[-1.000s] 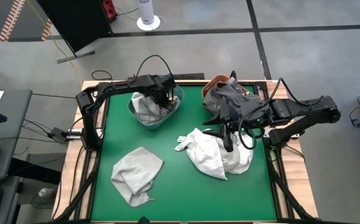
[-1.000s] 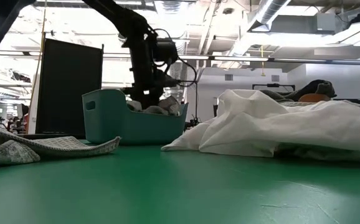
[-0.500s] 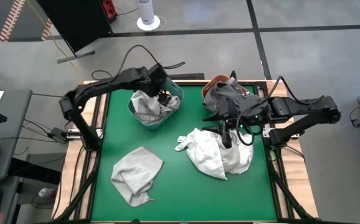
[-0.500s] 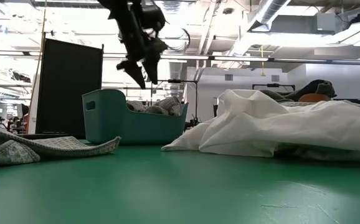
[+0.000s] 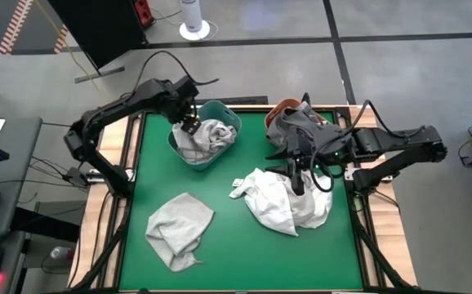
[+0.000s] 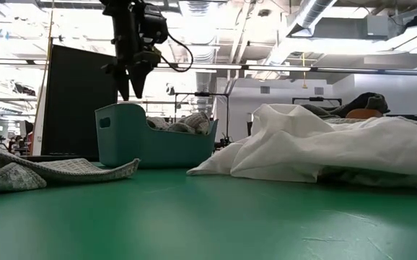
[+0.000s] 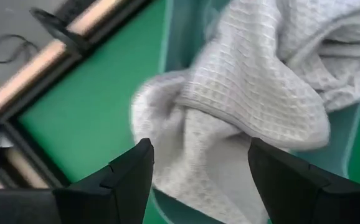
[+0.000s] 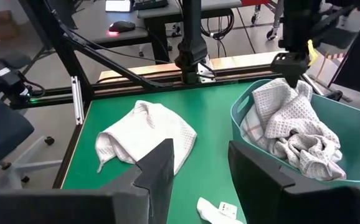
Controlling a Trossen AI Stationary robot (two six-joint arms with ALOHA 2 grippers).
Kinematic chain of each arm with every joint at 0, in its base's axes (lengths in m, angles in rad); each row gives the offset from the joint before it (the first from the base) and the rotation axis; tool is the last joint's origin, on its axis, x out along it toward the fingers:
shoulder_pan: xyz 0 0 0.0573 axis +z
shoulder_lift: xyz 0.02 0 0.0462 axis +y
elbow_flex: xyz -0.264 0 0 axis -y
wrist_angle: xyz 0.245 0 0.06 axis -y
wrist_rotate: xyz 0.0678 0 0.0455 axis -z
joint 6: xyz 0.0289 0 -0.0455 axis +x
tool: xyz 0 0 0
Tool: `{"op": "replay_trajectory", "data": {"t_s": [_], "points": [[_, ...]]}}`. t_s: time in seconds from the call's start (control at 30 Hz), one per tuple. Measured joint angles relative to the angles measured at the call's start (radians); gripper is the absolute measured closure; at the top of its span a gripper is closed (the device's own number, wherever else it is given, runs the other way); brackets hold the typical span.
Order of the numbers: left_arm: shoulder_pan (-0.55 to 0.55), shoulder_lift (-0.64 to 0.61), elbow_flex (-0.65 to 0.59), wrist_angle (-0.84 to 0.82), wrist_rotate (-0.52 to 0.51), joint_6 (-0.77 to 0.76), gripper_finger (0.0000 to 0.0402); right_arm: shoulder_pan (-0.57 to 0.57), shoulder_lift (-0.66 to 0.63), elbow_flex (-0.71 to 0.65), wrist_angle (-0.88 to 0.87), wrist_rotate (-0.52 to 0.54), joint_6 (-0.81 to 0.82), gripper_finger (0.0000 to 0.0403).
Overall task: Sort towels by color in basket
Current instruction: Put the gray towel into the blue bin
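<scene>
The left gripper [image 5: 189, 122] hung open and empty above the basket's [image 5: 229, 120] near rim; the right gripper [image 5: 296, 167], part-open, hovered over the white towel [image 5: 281, 204].

Around your table you see a grey concrete floor [image 5: 244, 73] with dark seams. A black panel [image 6: 78, 101] stands behind it, pipes and ducts [image 6: 317, 14] cross the bright ceiling, and a desk [image 8: 149, 9] sits beyond.

The dark left gripper [image 5: 189, 122] hangs raised, pointing down, fingers spread and empty. The dark right gripper [image 5: 296, 175] is held high, fingers apparently parted.
</scene>
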Motion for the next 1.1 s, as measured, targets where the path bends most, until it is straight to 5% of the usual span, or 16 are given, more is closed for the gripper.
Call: {"op": "replay_trajectory", "data": {"t_s": [0.47, 0.87, 1.1], "points": [[-0.057, 0.004, -0.033, 0.015, 0.047, 0.326, 0.0155, -0.014, 0.000, 0.000, 0.001, -0.001, -0.008, 0.0223], [-0.096, 0.006, -0.425, 0.332, 0.094, 0.197, 0.0155, -0.022, 0.000, 0.000, 0.029, -0.001, -0.007, 0.0223], [-0.146, 0.001, -0.477, 0.353, 0.083, 0.176, 0.0155, -0.025, 0.000, 0.000, 0.029, -0.001, -0.008, 0.0223]]}}
